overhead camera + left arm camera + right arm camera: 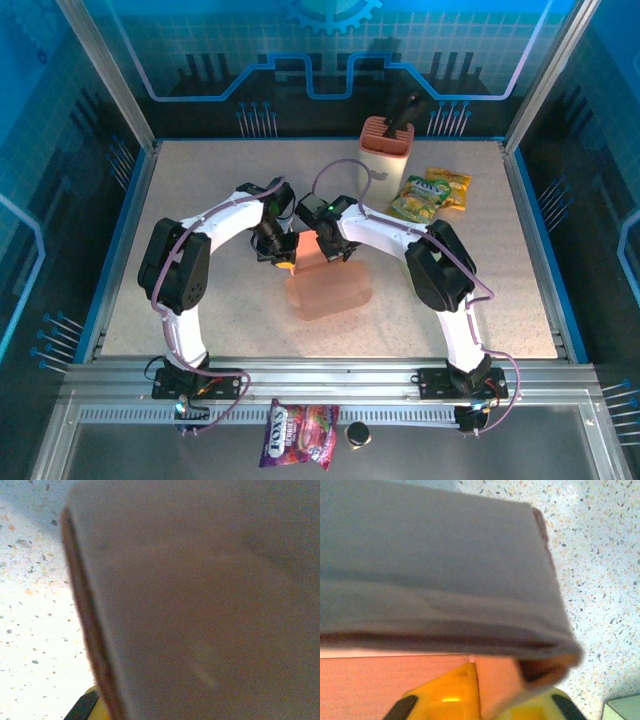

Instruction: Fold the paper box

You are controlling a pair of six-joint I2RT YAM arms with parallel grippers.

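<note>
The paper box [330, 290] is salmon-pink card, lying near the middle of the speckled counter [480, 280] with its broad lid raised up. At its near end the lid stands raised, folded over into a doubled edge, its inner face brighter orange.

There is one pink paper box [330, 288], one orange and cream ribbed pot [386, 155], one black tool [403, 112], two shiny green-and-yellow snack bags [416, 200], one purple and pink candy bag [298, 436], one small black round cap [357, 433] and two white robot arms [225, 218].
</note>
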